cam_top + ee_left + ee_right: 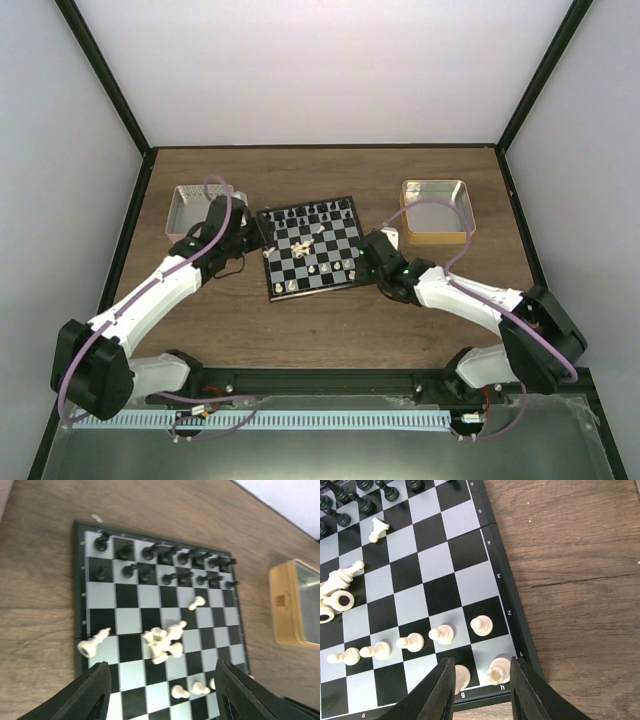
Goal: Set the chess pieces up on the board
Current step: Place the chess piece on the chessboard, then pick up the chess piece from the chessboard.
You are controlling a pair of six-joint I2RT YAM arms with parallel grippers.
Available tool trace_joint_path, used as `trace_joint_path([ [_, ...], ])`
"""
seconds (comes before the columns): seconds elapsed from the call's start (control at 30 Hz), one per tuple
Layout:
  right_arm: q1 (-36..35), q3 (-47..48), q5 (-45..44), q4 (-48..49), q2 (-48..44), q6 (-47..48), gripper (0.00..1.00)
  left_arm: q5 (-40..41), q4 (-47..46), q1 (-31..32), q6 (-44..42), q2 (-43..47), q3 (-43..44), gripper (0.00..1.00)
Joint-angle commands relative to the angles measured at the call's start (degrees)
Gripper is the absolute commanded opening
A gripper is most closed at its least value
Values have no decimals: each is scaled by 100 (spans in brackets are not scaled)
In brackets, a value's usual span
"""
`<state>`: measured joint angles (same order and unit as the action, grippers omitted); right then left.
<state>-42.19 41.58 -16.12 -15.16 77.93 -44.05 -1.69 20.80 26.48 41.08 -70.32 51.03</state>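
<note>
tray (195, 207) left, tin (436, 211) right of board (127, 595), contents unclear | pieces (162, 642) heaped mid-board | left gripper (161, 672) spread, empty | right gripper (481, 661) spread astride corner piece (499, 670)

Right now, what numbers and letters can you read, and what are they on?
"6", "5", "4", "3", "2", "1": along the right border of the board, in the right wrist view.
"g", "h": on its near border, same view.
Emblem on the tin: too blurred to read.

Board (335, 246) between left tray (188, 208) and right tray (436, 214), chess pieces (300, 243) heaped at its centre
</note>
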Motion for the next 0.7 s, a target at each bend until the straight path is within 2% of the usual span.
trace_joint_path([
  [0.0, 10, 196, -151, -94, -203, -53, 32, 423, 235, -134, 47, -231, -283, 60],
  [0.17, 14, 159, -111, -38, -255, -41, 31, 329, 159, -267, 56, -679, -453, 60],
  [0.33, 9, 119, -110, 15, -261, -28, 31, -17, 57, -279, -335, -1206, -322, 57],
  [0.5, 10, 87, -125, 54, -256, -2, 31, -271, 273, -268, -969, -1806, 225, 53],
  [0.67, 10, 69, -102, 107, -268, 10, 31, 217, 731, -267, -1360, -2194, 874, 53],
])
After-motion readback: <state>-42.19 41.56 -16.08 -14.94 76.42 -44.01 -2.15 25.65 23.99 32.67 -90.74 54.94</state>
